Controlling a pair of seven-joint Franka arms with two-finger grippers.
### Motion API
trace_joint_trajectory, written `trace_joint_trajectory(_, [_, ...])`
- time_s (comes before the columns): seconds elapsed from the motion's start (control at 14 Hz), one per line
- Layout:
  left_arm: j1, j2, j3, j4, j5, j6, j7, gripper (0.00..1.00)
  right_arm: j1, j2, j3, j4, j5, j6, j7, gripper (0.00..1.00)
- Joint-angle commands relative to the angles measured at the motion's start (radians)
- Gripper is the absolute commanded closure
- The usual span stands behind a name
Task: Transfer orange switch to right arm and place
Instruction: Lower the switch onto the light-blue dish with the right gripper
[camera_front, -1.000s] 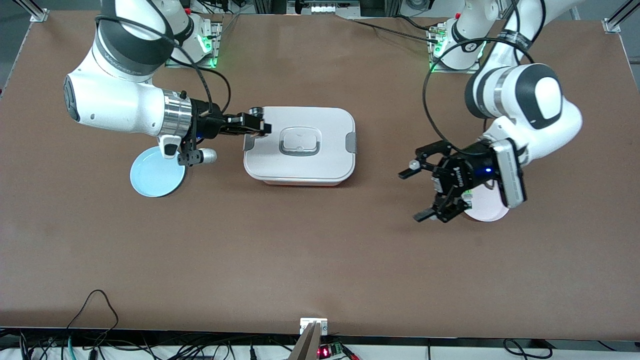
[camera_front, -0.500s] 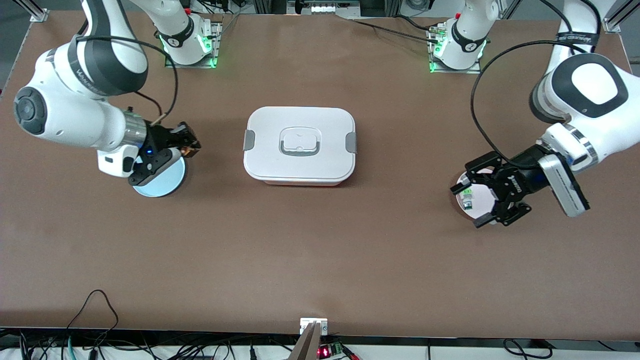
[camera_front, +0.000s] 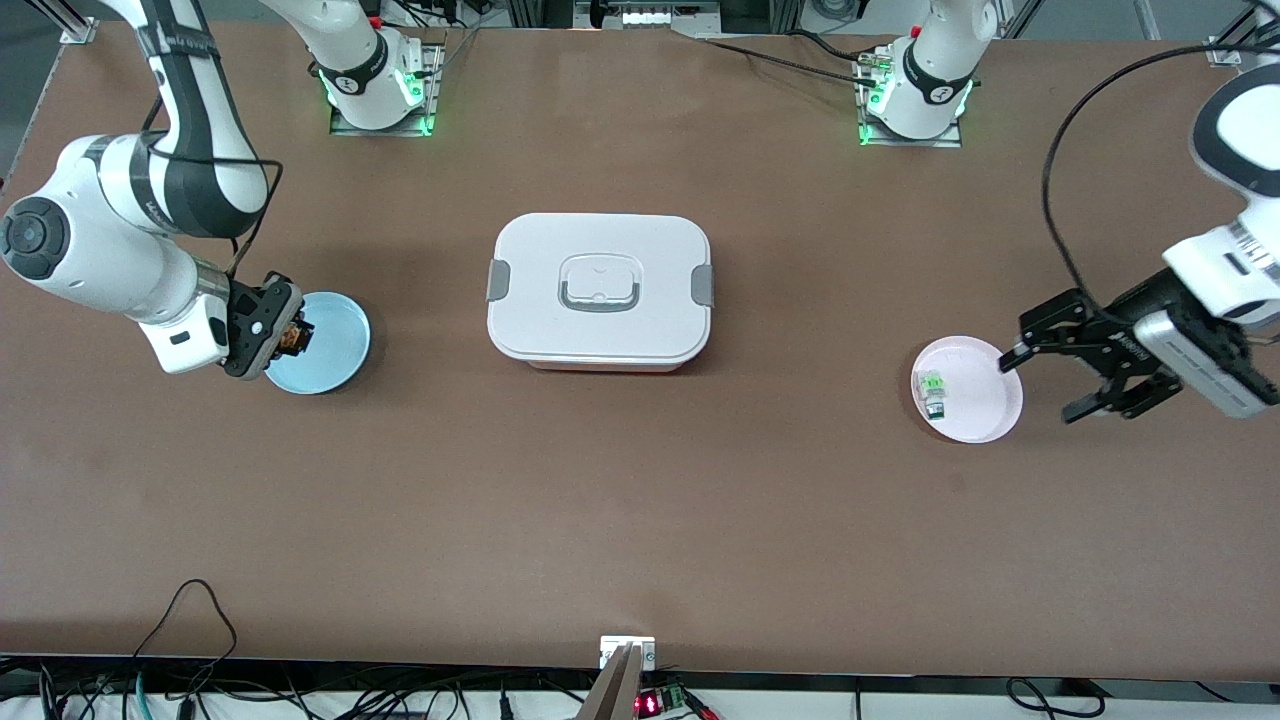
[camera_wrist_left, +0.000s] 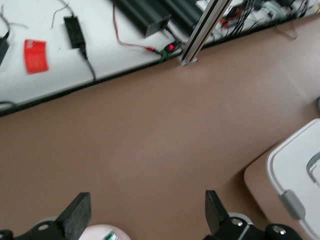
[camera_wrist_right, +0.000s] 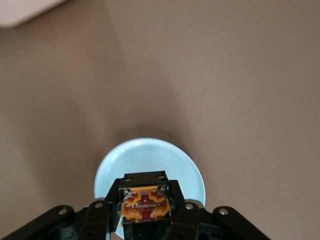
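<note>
The right gripper (camera_front: 290, 338) is clamping the orange switch (camera_wrist_right: 145, 207) above the blue plate's (camera_front: 335, 345) rim, near the bench's right-arm end, apparently to set it down there. The left gripper (camera_front: 1075, 375) is drawing back with jaws spread wide beside the pink plate (camera_front: 985, 405), apparently clear of the job.

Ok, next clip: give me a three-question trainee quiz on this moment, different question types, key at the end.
1. True or false: the left hand is open and empty.
2. The right hand is shut on which item? A) small black-and-orange switch B) small green-and-white part C) white lidded plastic box
3. Fill in: the right hand is over the round light blue ____.

Key: 1 true; 2 A; 3 plate.
</note>
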Motion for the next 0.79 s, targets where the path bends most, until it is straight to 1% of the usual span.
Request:
trace_joint_trajectory(0.0, [-0.009,-0.026,0.003,0.112,0.207,-0.204,-0.208,0.0,0.007,-0.039,-0.041,-0.161,-0.008,0.161,-0.15,0.98])
trace_joint_trajectory(0.14, [-0.025,-0.065,0.002,0.137,0.295,-0.337,-0.357,0.0,0.007,-0.026,-0.055,-0.236,-0.006,0.279,-0.207,0.98])
trace_joint_trajectory(0.29, [-0.068,-0.094,0.0,0.156,0.367,-0.425,-0.491,0.0,0.002,0.0,-0.053,-0.292,-0.003,0.389,-0.219,0.98])
trace_joint_trajectory(0.43, [-0.1,-0.095,0.0,0.215,0.404,-0.545,-0.65,0.0,0.002,0.045,-0.05,-0.304,-0.003,0.466,-0.221,0.98])
trace_joint_trajectory(0.5, [-0.122,-0.097,0.003,0.226,0.414,-0.591,-0.736,0.0,0.002,0.071,-0.047,-0.306,-0.001,0.501,-0.223,0.98])
trace_joint_trajectory(0.57, [-0.13,-0.1,0.005,0.23,0.427,-0.626,-0.804,0.0,0.004,0.092,-0.041,-0.309,-0.001,0.534,-0.221,0.98])
trace_joint_trajectory(0.71, [-0.133,-0.103,0.02,0.226,0.449,-0.633,-0.824,0.0,0.002,0.131,-0.021,-0.312,0.002,0.59,-0.219,0.98])
